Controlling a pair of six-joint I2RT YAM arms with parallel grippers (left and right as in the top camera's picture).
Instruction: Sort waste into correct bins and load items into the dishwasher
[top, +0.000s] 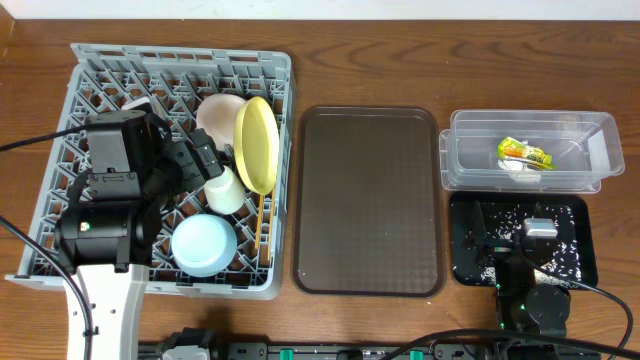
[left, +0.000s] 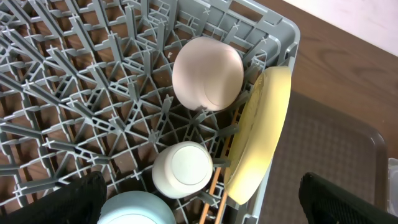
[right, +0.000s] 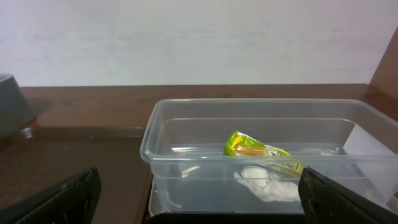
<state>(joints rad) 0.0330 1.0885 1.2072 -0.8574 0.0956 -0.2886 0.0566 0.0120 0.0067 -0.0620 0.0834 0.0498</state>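
Note:
The grey dish rack (top: 110, 80) holds the pale yellow plate (top: 256, 143) on edge, a whitish bowl (top: 215, 115) on its side, a small white cup (top: 226, 190) upside down, a pale blue cup (top: 204, 243) and wooden chopsticks (top: 260, 228). My left gripper (top: 200, 163) hovers open and empty over them. The left wrist view shows the plate (left: 264, 134), the bowl (left: 207, 73), the small white cup (left: 182, 169) and the chopsticks (left: 213, 186). The clear tub (top: 470, 160) holds the snack wrapper (top: 525, 153) and a white scrap (top: 515, 168). My right gripper (top: 505, 238) is open over the black tray (top: 585, 262), which has rice leftovers in it.
The brown serving tray (top: 368, 200) lies between the rack and the bins. In the right wrist view the tub (right: 186, 155) is straight ahead, with the wrapper (right: 252, 144) and scrap (right: 267, 185) inside. A cable crosses the rack's left side.

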